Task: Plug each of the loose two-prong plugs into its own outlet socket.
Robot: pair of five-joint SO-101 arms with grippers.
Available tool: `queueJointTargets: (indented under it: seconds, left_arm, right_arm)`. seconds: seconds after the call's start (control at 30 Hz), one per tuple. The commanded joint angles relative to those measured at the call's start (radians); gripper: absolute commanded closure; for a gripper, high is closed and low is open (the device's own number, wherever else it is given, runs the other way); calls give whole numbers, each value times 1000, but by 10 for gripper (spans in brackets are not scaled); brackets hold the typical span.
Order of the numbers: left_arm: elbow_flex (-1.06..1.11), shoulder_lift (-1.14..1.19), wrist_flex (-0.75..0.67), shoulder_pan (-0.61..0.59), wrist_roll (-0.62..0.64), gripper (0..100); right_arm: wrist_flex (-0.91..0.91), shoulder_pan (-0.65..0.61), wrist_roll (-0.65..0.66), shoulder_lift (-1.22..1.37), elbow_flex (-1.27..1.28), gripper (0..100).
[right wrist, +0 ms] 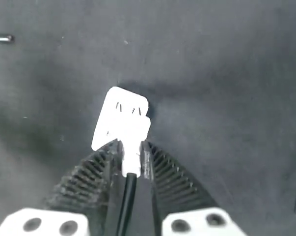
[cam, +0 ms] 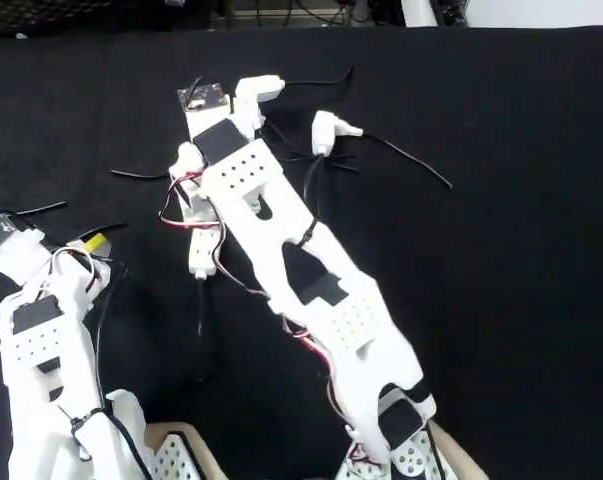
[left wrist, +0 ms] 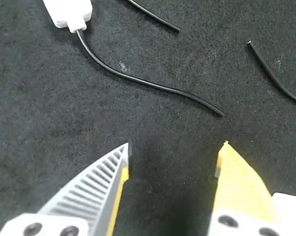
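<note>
Plug (right wrist: 131,157) is pinched by its rear end in my right claw (right wrist: 131,146), both fingers pressed onto its sides, with its cord (right wrist: 128,196) running back between them. Its nose sits against the white outlet (right wrist: 123,101) just ahead of my fingertips. The prongs are hidden, so I cannot tell whether they have entered.

I judge the step in hand to be seating this plug. To do it well I should line it up with one pair of slits on the outlet face and push straight along its length, without twisting. The outlet lies loose on the black cloth (right wrist: 226,73), so I expect it to slide away under pressure. A slow push, perhaps with something bracing its far side, looks safest.

My left claw (left wrist: 173,157) hangs spread and empty over the cloth. A second plug (left wrist: 67,11) lies well ahead of it and off to one side, its own cord (left wrist: 138,81) curling back toward my fingers.

My right wrist view gives the slits and the grip close up, which the high view cannot resolve. The high view adds a third plug (cam: 326,130) seated in an outlet near my right claw, off to its side
</note>
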Motion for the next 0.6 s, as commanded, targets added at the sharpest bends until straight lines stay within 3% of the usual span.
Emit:
queueJointTargets:
  seconds: [0.0,0.57]
  left_arm:
    - [-8,-17,2,5,11,715]
    - [-8,-17,3,2,11,715]
  right_arm:
    - [20,-25,-11,-10,-84,987]
    - [-9,-20,-9,28,53,987]
